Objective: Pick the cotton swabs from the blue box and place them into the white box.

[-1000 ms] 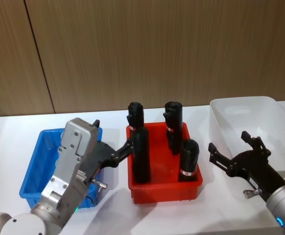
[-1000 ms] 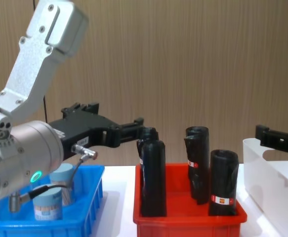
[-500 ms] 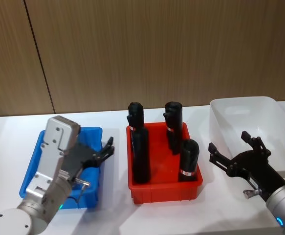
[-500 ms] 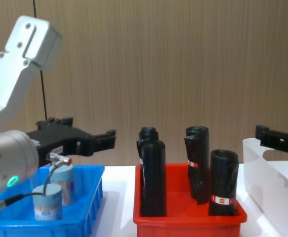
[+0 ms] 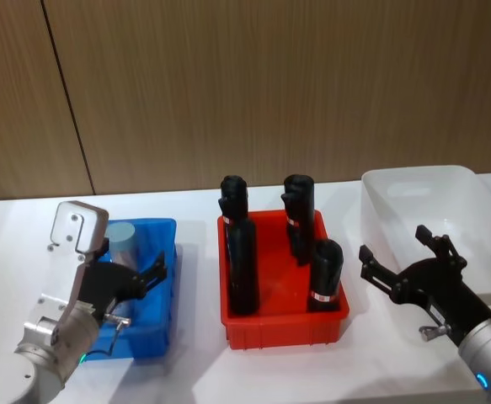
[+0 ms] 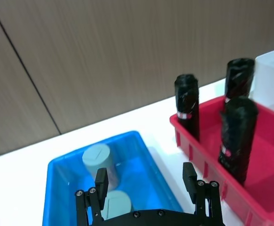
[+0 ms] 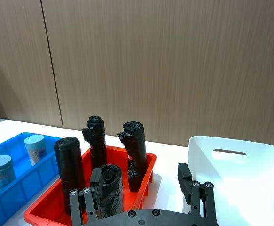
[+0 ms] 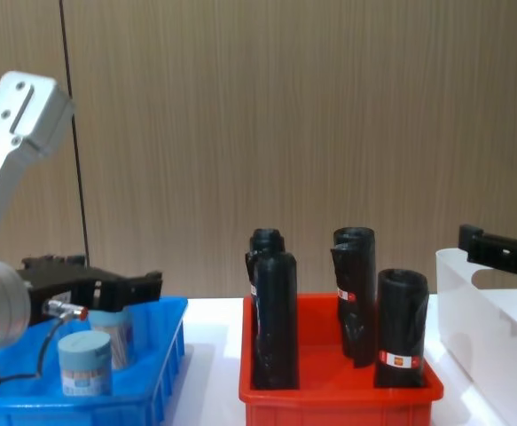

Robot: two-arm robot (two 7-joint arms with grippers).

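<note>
Cotton swabs [image 6: 96, 160] sat in the blue box [image 6: 122, 137], left end effector [image 6: 145, 175] spread wide and empty just above them, right end effector [image 5: 394, 244] also wide, empty, by the white box [image 5: 413, 181].

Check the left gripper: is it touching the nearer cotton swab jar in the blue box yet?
Apart. In the chest view the left gripper hangs above the nearer cotton swab jar, jaws open, with a clear gap between them.

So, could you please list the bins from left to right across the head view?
Blue box → red bin holding black rolls → white box. Left end effector hovers over the blue box; right end effector is before the white box.
</note>
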